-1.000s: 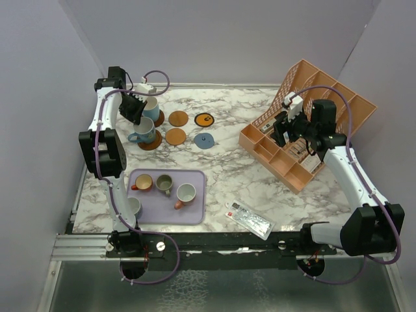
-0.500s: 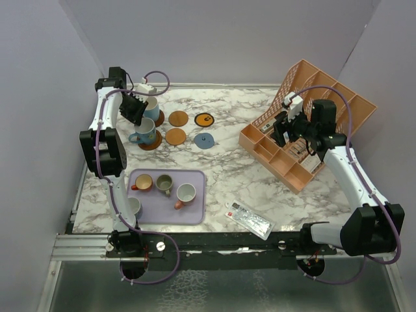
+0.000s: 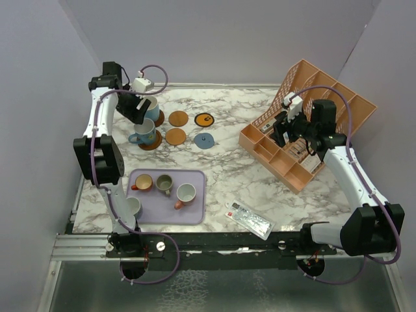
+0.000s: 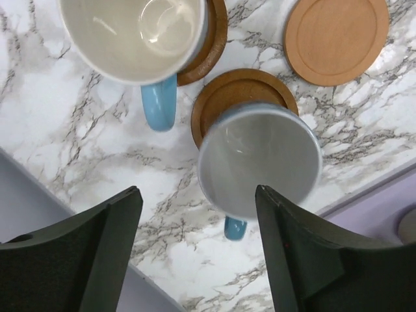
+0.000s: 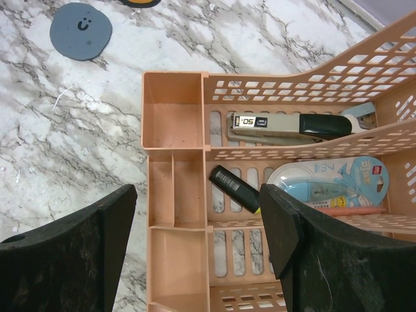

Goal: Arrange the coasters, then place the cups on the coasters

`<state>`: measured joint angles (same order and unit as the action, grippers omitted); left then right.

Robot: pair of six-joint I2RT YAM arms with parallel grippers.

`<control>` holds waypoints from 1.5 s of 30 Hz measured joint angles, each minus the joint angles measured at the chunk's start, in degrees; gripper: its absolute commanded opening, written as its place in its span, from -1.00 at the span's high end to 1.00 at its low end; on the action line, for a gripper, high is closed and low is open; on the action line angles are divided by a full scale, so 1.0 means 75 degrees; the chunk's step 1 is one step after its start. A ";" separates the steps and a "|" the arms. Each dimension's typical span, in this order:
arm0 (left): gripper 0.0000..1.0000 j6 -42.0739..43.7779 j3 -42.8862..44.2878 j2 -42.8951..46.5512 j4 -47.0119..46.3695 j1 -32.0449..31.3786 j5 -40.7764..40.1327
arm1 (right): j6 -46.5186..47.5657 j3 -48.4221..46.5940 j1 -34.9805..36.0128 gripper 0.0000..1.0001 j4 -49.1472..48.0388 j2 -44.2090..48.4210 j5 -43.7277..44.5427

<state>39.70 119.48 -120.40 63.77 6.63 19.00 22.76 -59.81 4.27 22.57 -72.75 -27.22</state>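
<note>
Tray check: lavender tray (image 3: 195,211) holds 4 upright mugs: orange mug (image 3: 143,182), olive-green mug (image 3: 164,184), pale mug (image 3: 186,192) w/ salmon handle, grey-white mug, none touching. In tray's front-L corner: grey-white mug (image 3: 134,207), partly behind L arm. R side, orange organiser (image 5: 174,97): stapler (image 5: 292,123) in one long bay; black stick (image 5: 234,188) and packaged blue correction tape (image 5: 325,183) in the next.

Rear L: two light blue mugs, rear mug (image 3: 153,106) & front mug (image 3: 146,132), each on a dark brown coaster (image 3: 151,144). Two tan coasters (image 3: 178,118), orange coaster (image 3: 205,119) w/ black mark and grey-blue coaster (image 3: 205,140) lie uncovered alongside.

L gripper (image 3: 138,108): fingers spread, above front mug, not touching. R gripper (image 5: 198,190): fingers spread, nothing between, over organiser.

Vs 1 s ago: L fingers, then tight at front mug's rim, now apart; L arm raised slightly. Mugs, R arm unchanged.
</note>
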 measured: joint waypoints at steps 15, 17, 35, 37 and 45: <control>-0.72 0.0833 -0.6948 0.7513 -0.0868 0.0000 -0.0379 | 0.0003 0.0000 0.0000 -0.56 0.0047 0.0003 -0.0326; -0.68 0.1119 -0.7519 0.8003 -0.0446 0.0000 -0.0376 | 0.0003 0.0000 0.0000 -0.56 0.0050 0.0003 -0.0364; -0.34 0.3182 -0.9125 0.8495 0.1507 0.0000 -0.0469 | 0.0003 -0.0003 0.0000 -0.56 0.0076 0.0125 -0.0542; -0.29 0.3363 -0.9197 0.8419 0.1367 0.0000 -0.0458 | 0.0006 -0.0003 0.0000 -0.56 0.0076 0.0125 -0.0548; 0.12 0.3949 -0.9734 0.8043 0.0979 0.0000 -0.0399 | 0.0003 -0.0003 0.0000 -0.56 0.0076 0.0122 -0.0551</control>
<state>69.32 46.48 -60.07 71.11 6.63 16.01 22.79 -59.83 4.27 23.14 -71.83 -31.35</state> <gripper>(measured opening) 0.525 0.779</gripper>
